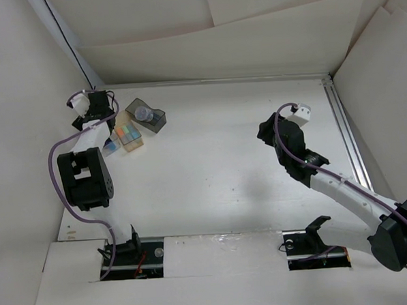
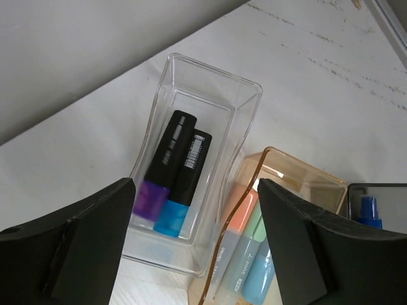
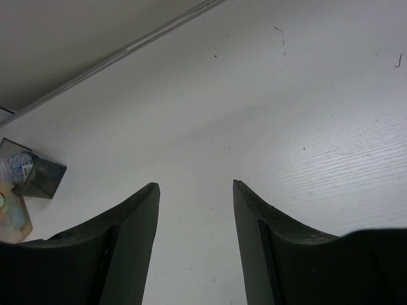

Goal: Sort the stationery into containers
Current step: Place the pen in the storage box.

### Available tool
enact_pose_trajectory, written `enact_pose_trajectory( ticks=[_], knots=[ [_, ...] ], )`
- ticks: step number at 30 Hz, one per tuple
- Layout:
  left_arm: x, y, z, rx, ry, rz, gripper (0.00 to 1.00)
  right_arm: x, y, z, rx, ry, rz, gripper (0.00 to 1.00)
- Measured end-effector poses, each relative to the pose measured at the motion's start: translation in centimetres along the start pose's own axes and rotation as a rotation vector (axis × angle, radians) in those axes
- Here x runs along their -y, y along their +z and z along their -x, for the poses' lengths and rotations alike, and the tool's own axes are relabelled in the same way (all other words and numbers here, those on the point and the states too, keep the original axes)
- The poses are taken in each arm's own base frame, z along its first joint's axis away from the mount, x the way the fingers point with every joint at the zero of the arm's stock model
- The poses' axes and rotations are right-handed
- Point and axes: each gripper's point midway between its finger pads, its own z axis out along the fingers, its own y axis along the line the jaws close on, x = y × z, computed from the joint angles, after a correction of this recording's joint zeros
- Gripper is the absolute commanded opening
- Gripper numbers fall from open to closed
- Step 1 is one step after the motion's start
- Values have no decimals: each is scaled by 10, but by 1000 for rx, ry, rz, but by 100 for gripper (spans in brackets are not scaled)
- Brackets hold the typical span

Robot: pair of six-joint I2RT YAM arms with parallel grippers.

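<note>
Clear box (image 2: pixel 245 95) contents: the purple-ended marker (image 2: pixel 166 159) and the cyan-ended marker (image 2: pixel 187 178), both black-bodied, lie side by side with their barrels touching. Just beside it, the amber box (image 2: pixel 299 166) holds the pale markers (image 2: pixel 245 248) in orange, green and blue, and the dark grey box (image 2: pixel 381 189) beyond holds the blue-tipped tube (image 2: pixel 367 208). We find the left gripper (image 2: pixel 196 190) above the clear box with its jaws spread wide and nothing between them. The right gripper (image 3: pixel 194 184) is likewise parted and empty over the table (image 3: pixel 305 95), well apart from the boxes. We judge the markers light, rigid and smooth, liable to roll, so we take one across the barrel at mid-length. We judge the boxes thin-walled and easily shoved, so we approach from above without touching a rim.
</note>
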Motion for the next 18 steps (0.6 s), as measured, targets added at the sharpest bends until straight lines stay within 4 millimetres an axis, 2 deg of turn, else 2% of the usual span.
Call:
enact_pose_trajectory(
  ticks=[3,4,8,10,13,16,17,18],
  knots=[
    [0,0,2,5,6,0,76,0,1,-1,-2,-3,-1,56],
    [0,-1,3,6,5,-3,100,0,1,-2,-4,-7,-2,56],
    [5,-17,20,41,-16,-48,100,0,1,-2,-3,-10,-2,56],
    [9,-35,32,61,-38,-99,100,0,1,-2,-4,-11,-1,56],
    [23,-77,57,109,-81,-234,100,-1,0,-3,-6,-16,4,57],
    [46,-127,75,154,-116,-417,100,-1,0,-3,-5,-19,4,75],
    [51,-144,77,161,-125,-479,100,-1,0,-3,-4,-22,4,85],
    [55,-162,77,170,-135,-550,100,-1,0,-3,-4,-27,4,100]
  ],
)
